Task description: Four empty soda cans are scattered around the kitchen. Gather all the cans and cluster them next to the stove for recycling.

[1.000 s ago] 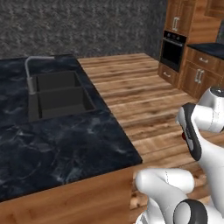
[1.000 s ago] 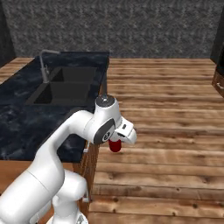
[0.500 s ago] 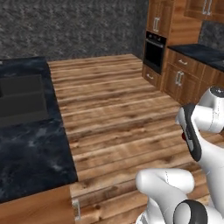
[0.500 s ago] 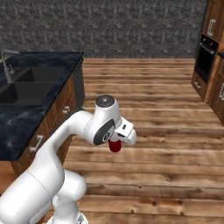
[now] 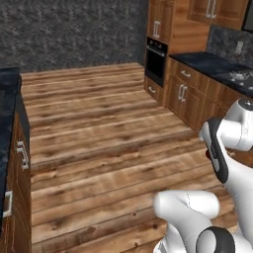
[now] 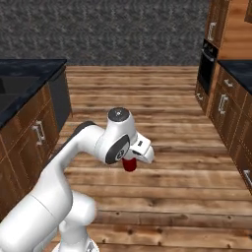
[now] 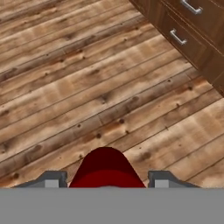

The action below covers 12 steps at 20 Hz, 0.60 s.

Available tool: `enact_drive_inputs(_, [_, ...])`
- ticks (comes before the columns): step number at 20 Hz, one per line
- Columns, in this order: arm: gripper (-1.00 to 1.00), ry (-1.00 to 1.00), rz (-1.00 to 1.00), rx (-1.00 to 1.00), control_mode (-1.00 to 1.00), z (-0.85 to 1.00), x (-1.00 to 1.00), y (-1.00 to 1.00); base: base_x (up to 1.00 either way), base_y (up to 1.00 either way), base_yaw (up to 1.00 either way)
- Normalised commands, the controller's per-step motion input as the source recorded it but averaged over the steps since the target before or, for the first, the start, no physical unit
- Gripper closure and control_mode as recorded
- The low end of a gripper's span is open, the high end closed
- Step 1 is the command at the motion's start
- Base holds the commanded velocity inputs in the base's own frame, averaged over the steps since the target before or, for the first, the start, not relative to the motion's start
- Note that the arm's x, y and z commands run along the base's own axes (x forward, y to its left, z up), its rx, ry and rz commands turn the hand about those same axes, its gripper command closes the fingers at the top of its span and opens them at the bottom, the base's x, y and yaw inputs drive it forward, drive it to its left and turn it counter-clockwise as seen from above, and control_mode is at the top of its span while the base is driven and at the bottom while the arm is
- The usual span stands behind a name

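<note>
From my remote station I see the two-finger gripper (image 7: 103, 180) clamped on a small bright red cylindrical soda can (image 7: 105, 168), held betw. the dark fingertips (image 7: 51, 179) above the wood plank floor (image 7: 87, 87). In the right base view the can (image 6: 129, 165) hangs under the white hand, over open floor, well apart from the dark marble counter (image 6: 22, 78) at left. Black built-in wall oven (image 5: 156, 62) stands far ahead; black glass cooktop (image 5: 239, 76) partly visible on the right-hand counter.

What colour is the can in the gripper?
Bright red; the can shows best in the hand view.
</note>
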Motion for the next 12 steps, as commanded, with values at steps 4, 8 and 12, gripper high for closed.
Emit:
enact_drive_inputs(4, [1.00, 0.00, 0.00, 0.00, 1.00, 0.00, 0.00, 0.00, 0.76, -0.76, 0.00])
enact_drive_inputs(8, [1.00, 0.00, 0.00, 0.00, 1.00, 0.00, 0.00, 0.00, 0.83, -0.70, 0.00])
enact_drive_inputs(12, [1.00, 0.00, 0.00, 0.00, 1.00, 0.00, 0.00, 0.00, 0.86, -0.68, 0.00])
